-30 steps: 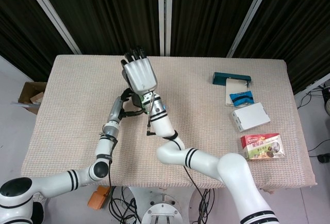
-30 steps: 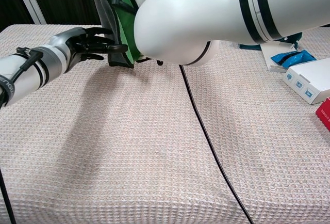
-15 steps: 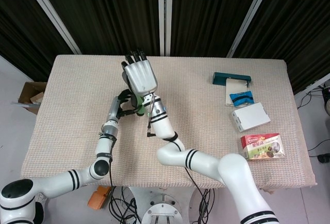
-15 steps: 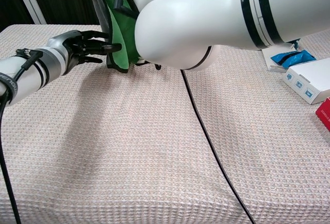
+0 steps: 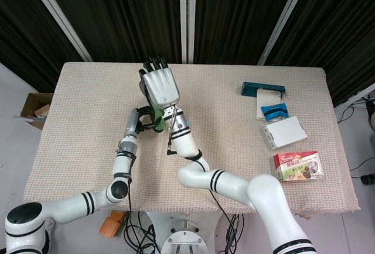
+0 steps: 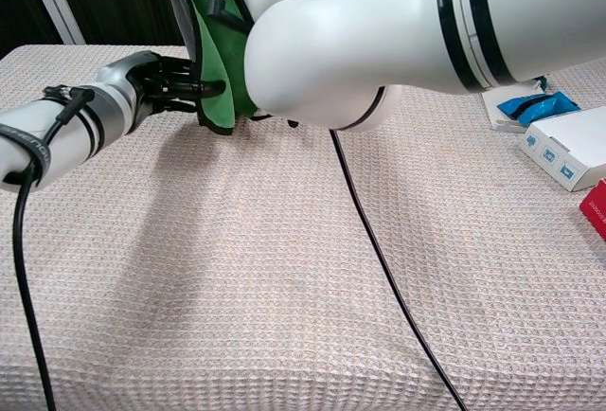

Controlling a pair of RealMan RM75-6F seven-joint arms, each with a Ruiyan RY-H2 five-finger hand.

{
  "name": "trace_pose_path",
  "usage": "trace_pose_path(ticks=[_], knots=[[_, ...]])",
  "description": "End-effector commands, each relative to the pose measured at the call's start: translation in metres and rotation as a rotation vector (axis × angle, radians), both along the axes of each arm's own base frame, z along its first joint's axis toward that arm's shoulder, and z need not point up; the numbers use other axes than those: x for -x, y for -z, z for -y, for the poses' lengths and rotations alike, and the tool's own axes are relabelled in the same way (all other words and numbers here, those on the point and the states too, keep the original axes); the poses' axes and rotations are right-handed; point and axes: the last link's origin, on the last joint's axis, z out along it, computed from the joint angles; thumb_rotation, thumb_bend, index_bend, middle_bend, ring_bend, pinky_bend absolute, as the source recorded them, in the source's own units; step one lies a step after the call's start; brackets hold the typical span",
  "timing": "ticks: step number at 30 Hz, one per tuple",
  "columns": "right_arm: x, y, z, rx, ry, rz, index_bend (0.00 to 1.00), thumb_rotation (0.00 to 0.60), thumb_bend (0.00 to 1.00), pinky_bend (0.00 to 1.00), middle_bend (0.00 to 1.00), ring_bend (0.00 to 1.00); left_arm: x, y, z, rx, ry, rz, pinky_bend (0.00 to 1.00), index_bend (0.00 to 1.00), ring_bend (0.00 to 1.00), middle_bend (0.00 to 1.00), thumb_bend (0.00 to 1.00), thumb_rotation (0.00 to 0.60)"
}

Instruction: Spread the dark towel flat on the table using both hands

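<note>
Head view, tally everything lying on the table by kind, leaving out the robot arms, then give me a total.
Towel: 0
Boxes and packs at the right: teal, cream, blue, white, red snack box: 5
Total: 5

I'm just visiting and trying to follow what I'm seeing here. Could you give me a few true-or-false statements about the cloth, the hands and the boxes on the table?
1. The towel lies spread flat on the table. False: it hangs bunched and raised.
2. The left hand reaches its fingers to the towel's lower edge. True.
3. The right hand is raised above the table. True.
4. The red snack box sits beside the left hand. False: it lies far off, on the table's right side.
</note>
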Motion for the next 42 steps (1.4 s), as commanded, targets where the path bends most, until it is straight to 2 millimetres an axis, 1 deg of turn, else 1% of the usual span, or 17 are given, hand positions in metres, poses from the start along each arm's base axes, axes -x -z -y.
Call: trace_pose_path(ticks=[1,5,8,13,16,18,21,27,30,33,35,37,39,42], knots=[[0.005,-0.006,0.000,0.000,-0.006,0.014,0.73,0.600,0.54,0.17,0.33,0.17,0.004,-0.004,0.001,-0.015,0.012,-0.019,0.21,0.68,0.42,0.59,0.47,0.600],[0.016,-0.016,-0.002,0.001,-0.023,0.028,0.73,0.600,0.54,0.17,0.33,0.17,0.016,-0.016,0.004,-0.017,0.063,-0.100,0.21,0.69,0.42,0.62,0.51,0.600],[0.028,-0.028,-0.007,0.001,-0.044,0.031,0.73,0.600,0.54,0.17,0.33,0.17,0.028,-0.033,0.007,-0.030,0.115,-0.200,0.21,0.69,0.42,0.61,0.51,0.600],[0.052,-0.054,-0.018,-0.023,-0.068,0.050,0.72,0.600,0.54,0.17,0.33,0.17,0.042,-0.076,0.013,-0.102,0.194,-0.341,0.21,0.69,0.42,0.60,0.51,0.600],[0.066,-0.068,-0.023,-0.034,-0.067,0.050,0.72,0.600,0.54,0.18,0.33,0.17,0.044,-0.101,0.016,-0.151,0.242,-0.410,0.21,0.69,0.42,0.60,0.51,0.600],[0.072,-0.075,-0.022,-0.040,-0.054,0.053,0.72,0.600,0.54,0.19,0.33,0.17,0.043,-0.115,0.015,-0.181,0.265,-0.447,0.21,0.69,0.42,0.60,0.50,0.600],[0.077,-0.083,-0.015,-0.049,-0.022,0.072,0.72,0.600,0.54,0.19,0.33,0.17,0.040,-0.131,0.006,-0.218,0.288,-0.507,0.21,0.69,0.42,0.60,0.50,0.600],[0.075,-0.096,0.014,-0.056,0.017,0.116,0.72,0.600,0.54,0.18,0.32,0.17,0.029,-0.160,-0.032,-0.294,0.253,-0.535,0.21,0.69,0.42,0.60,0.50,0.600],[0.074,-0.105,0.028,-0.044,0.013,0.152,0.72,0.600,0.54,0.18,0.32,0.17,0.027,-0.179,-0.052,-0.379,0.200,-0.529,0.21,0.69,0.42,0.60,0.50,0.600],[0.080,-0.110,0.034,-0.048,0.002,0.189,0.72,0.600,0.54,0.18,0.33,0.17,0.028,-0.195,-0.059,-0.462,0.167,-0.525,0.21,0.69,0.42,0.60,0.50,0.600],[0.087,-0.111,0.034,-0.066,-0.015,0.206,0.72,0.600,0.54,0.18,0.33,0.17,0.031,-0.200,-0.056,-0.500,0.171,-0.548,0.21,0.69,0.42,0.60,0.50,0.600],[0.096,-0.111,0.032,-0.086,-0.040,0.206,0.72,0.600,0.54,0.18,0.33,0.17,0.037,-0.200,-0.047,-0.534,0.187,-0.587,0.21,0.69,0.42,0.60,0.50,0.600],[0.106,-0.108,0.029,-0.121,-0.060,0.195,0.72,0.600,0.54,0.18,0.34,0.17,0.043,-0.195,-0.037,-0.543,0.211,-0.623,0.21,0.69,0.42,0.60,0.50,0.600],[0.123,-0.097,0.018,-0.201,-0.090,0.155,0.72,0.600,0.54,0.18,0.34,0.17,0.055,-0.178,-0.017,-0.537,0.267,-0.692,0.20,0.69,0.42,0.60,0.50,0.600]])
